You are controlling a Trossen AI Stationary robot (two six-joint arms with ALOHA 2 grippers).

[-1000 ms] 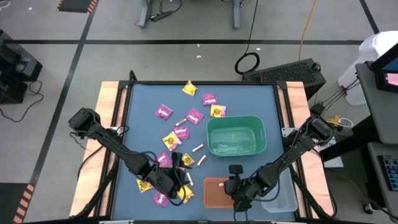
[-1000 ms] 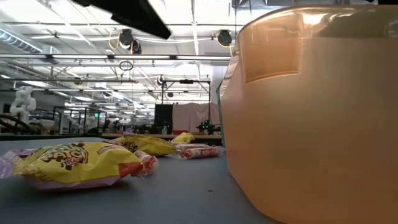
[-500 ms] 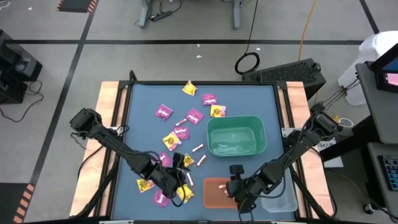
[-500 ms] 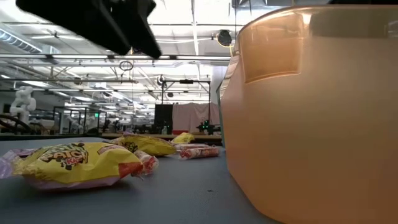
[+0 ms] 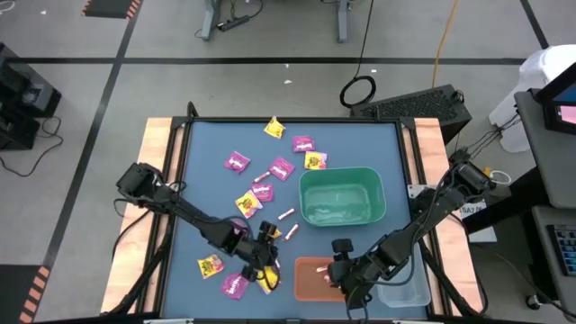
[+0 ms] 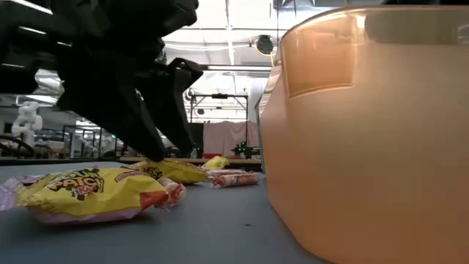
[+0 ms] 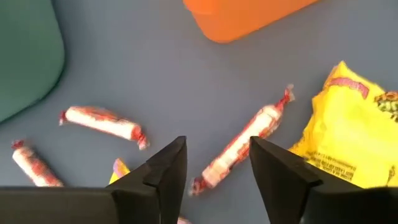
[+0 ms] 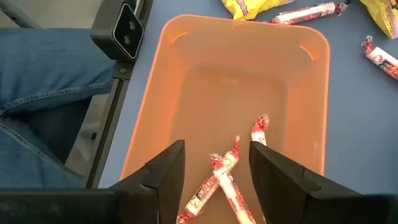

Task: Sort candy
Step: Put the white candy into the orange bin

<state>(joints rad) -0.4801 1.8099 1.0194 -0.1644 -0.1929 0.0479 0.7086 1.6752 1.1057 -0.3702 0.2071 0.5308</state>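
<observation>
Both grippers stand open and hold nothing. Left gripper [image 7: 212, 163] hangs low over a pink-white stick [image 7: 239, 148] on the table, beside a yellow packet [image 7: 354, 124]; right gripper [image 8: 215, 163] hovers above the orange bin [image 8: 168, 93], where sticks [image 8: 225, 174] lie.

Small wrapped sweets lie scattered flat over the centre-left of the high view: magenta-purple square packets [image 5: 237, 162], yellow square packets [image 5: 274, 129] and thin pink-white sticks [image 5: 286, 215]. One yellow packet [image 5: 211, 265] and one magenta packet [image 5: 234, 286] lie lower left. Three sticks [image 8: 219, 179] lie crossed at the bottom centre of the right wrist view.
</observation>
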